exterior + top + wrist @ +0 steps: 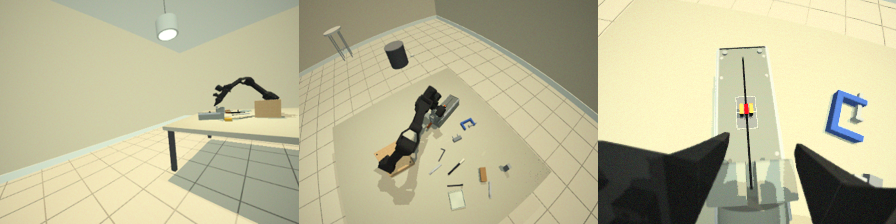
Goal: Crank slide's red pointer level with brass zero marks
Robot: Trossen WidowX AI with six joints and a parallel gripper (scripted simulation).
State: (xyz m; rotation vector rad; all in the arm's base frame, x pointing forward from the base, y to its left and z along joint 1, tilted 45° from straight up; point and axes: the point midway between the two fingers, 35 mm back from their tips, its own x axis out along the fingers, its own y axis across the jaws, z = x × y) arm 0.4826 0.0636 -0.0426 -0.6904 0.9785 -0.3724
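Across the table [379, 112] [232, 129] [658, 75], reaching toward the top view's uppermost corner: the arm [421, 119] [258, 87]. Near that corner, set in from both edges: the machine [453, 102] [211, 116] [730, 75]. Above it, the gripper [440, 111] [215, 105] [762, 142], fingers apart, nothing between. On the machine's side toward the table's middle, apparently the handle [429, 125] [228, 119], out of the grasp. Between what look like the brass marks [751, 108], the red pointer [746, 108], seemingly level; too small to call exact. Check squarely from above before leaving. If level, lift straight up, keeping well off the handle; if not, regrip gently and nudge in tiny turns.
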